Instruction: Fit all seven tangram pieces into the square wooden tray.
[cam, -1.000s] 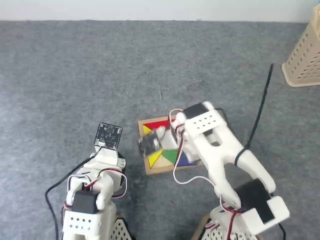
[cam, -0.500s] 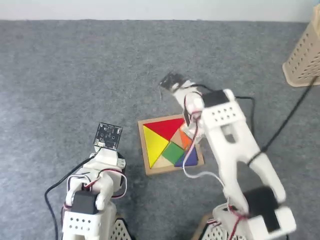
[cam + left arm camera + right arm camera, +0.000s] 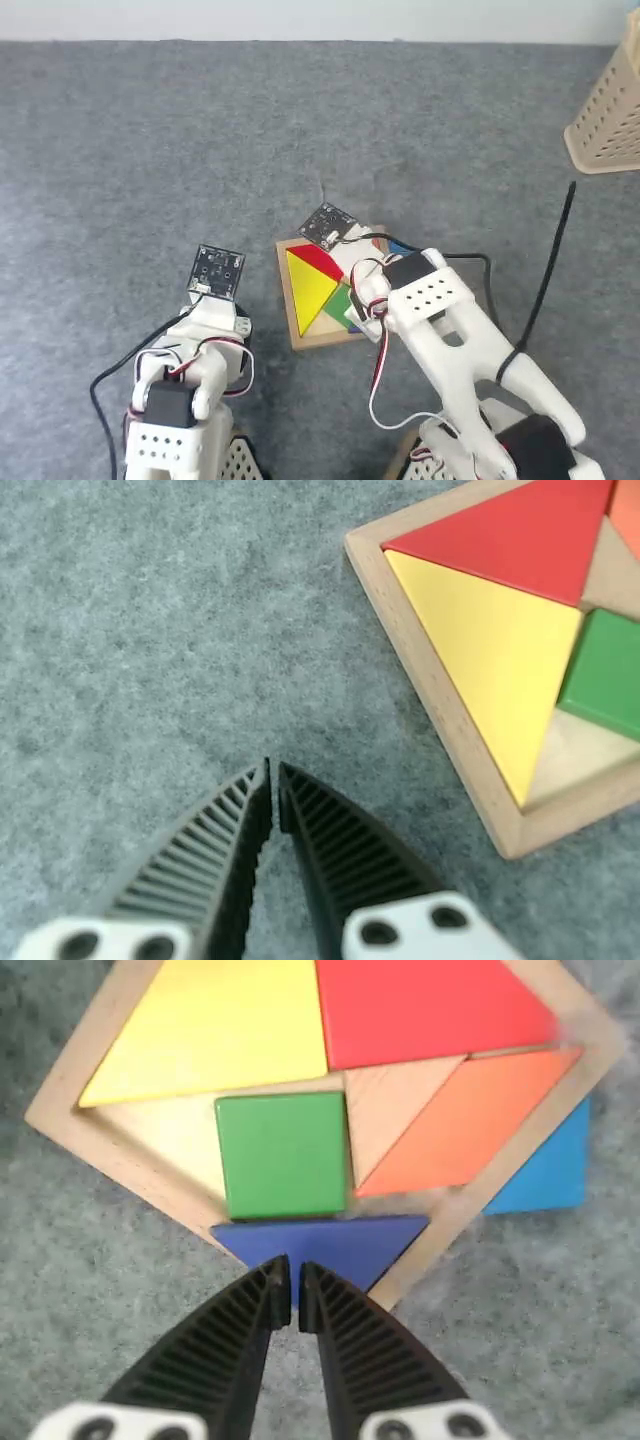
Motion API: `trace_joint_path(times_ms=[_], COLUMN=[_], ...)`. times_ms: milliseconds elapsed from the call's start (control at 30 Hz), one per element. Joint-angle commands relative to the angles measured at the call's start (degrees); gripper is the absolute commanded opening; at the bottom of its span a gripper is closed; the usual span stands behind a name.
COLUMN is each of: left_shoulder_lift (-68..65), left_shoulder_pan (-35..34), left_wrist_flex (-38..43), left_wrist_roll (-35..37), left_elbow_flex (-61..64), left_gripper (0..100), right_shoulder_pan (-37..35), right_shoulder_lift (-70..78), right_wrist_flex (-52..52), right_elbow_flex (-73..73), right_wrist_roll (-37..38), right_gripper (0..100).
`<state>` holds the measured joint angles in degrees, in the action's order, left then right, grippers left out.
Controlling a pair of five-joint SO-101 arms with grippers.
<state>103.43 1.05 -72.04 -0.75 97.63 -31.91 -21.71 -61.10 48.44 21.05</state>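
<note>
The square wooden tray [image 3: 287, 300] lies mid-table. In the right wrist view its rim [image 3: 110, 1155] frames a yellow triangle [image 3: 220, 1030], red triangle [image 3: 420, 1005], green square [image 3: 283, 1152], orange parallelogram [image 3: 465, 1120] and a plain wooden triangle [image 3: 390, 1110]. A dark blue triangle [image 3: 340, 1245] lies across the rim, and a light blue piece [image 3: 545, 1165] sticks out beyond it. My right gripper [image 3: 288, 1265] is shut, its tips at the dark blue triangle's edge. My left gripper [image 3: 272, 770] is shut over bare carpet beside the tray's corner [image 3: 440, 700].
Grey carpet covers the table. A perforated beige basket [image 3: 610, 110] stands at the far right edge. A black cable [image 3: 550, 260] rises beside the right arm [image 3: 425, 295]. The left arm [image 3: 200, 340] sits near the front left.
The right arm swung out past the tray's far side, then drew back and now hangs over the tray's near right part. The left arm has not moved.
</note>
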Motion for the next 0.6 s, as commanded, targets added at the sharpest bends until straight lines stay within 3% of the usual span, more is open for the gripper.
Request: trace_joint_path(times_ms=[0,333,567], left_shoulder_lift=[1.23,1.23,1.23], left_shoulder_pan=[-0.09,-0.09,-0.09], left_wrist_flex=[-0.35,-0.35,-0.35], left_wrist_roll=[0.35,0.35,0.35], left_elbow_flex=[-1.10,-1.10,-1.10], left_gripper=[1,1,1], right_shoulder_pan=[-0.48,6.20,7.25], right_shoulder_lift=[2.86,15.25,14.46], right_wrist_flex=[1.27,3.30,5.85], right_elbow_flex=[-0.70,-6.95,-7.56], right_wrist_roll=[3.16,6.24,5.45], right_gripper=[0.7,0.7,0.7])
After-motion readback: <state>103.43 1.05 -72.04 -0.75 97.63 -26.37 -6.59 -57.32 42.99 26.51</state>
